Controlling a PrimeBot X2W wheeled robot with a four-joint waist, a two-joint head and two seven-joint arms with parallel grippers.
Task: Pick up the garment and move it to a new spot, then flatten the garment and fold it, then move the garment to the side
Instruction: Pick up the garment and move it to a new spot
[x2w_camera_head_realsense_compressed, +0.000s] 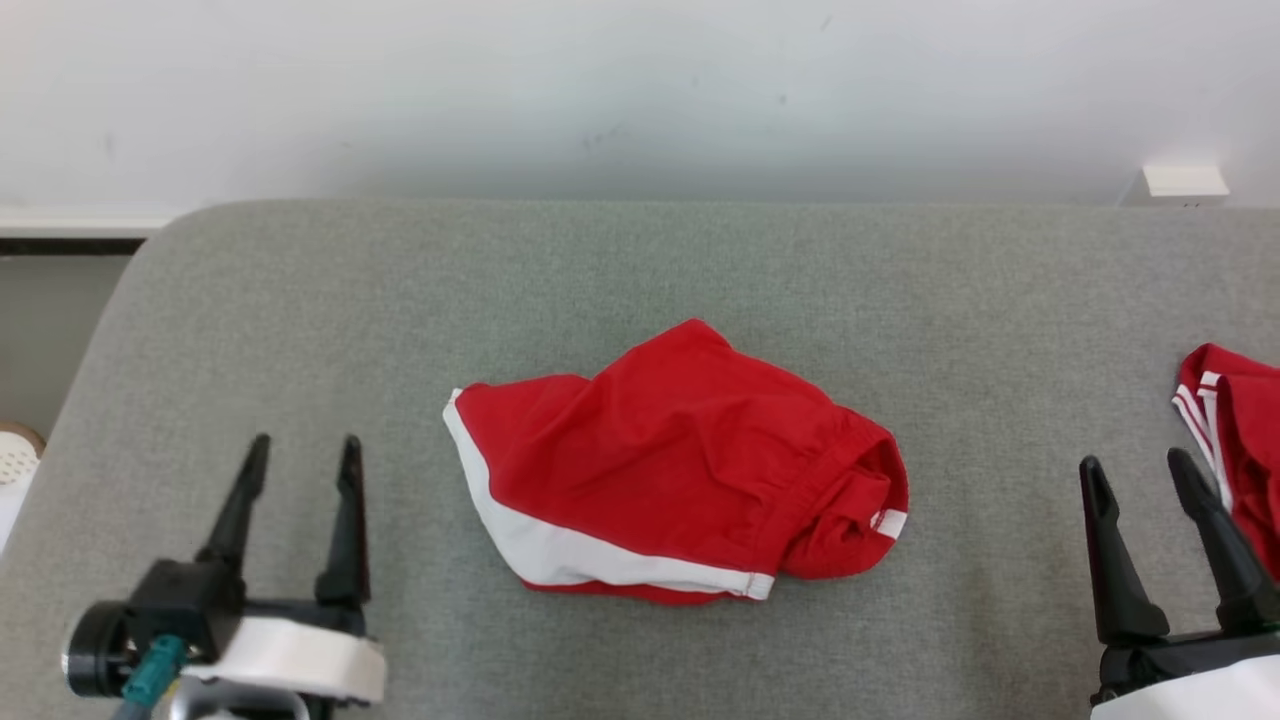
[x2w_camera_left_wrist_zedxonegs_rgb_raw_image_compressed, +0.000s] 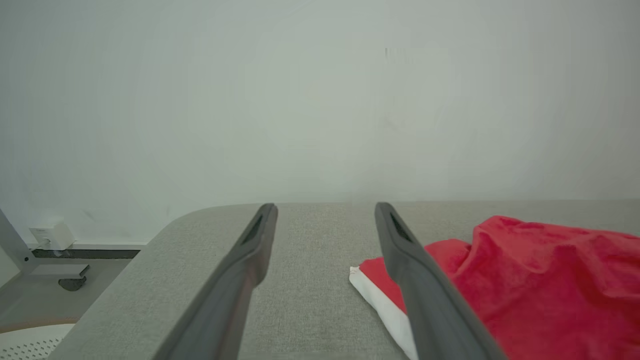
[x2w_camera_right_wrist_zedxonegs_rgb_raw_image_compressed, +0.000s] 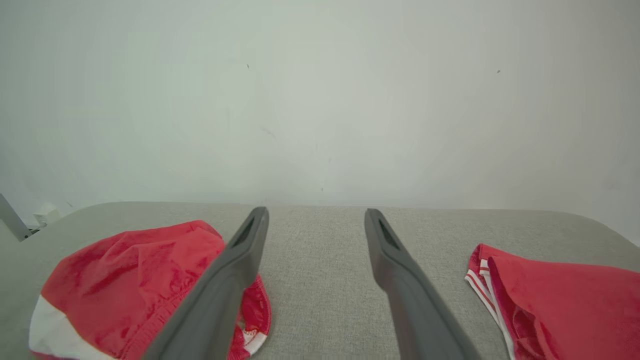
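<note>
Lying crumpled at the centre of the grey worktop (x2w_camera_head_realsense_compressed: 400, 300), the red garment (x2w_camera_head_realsense_compressed: 680, 470) with white trim is bunched, waistband rolled at its right end. Risk: a pinch on a bunched fold may lift 2 layers and hinder flattening; the second red garment (x2w_camera_head_realsense_compressed: 1235, 440) beside the right tool (x2w_camera_head_realsense_compressed: 1135, 462) may snag. Left tool (x2w_camera_head_realsense_compressed: 305, 445) and right tool both stand wide open, holding nothing, clear of the cloth.

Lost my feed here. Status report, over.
Left gripper open, empty. Right gripper open, empty. Red shorts crumpled at centre, untouched. Second red garment close beside right gripper.
</note>
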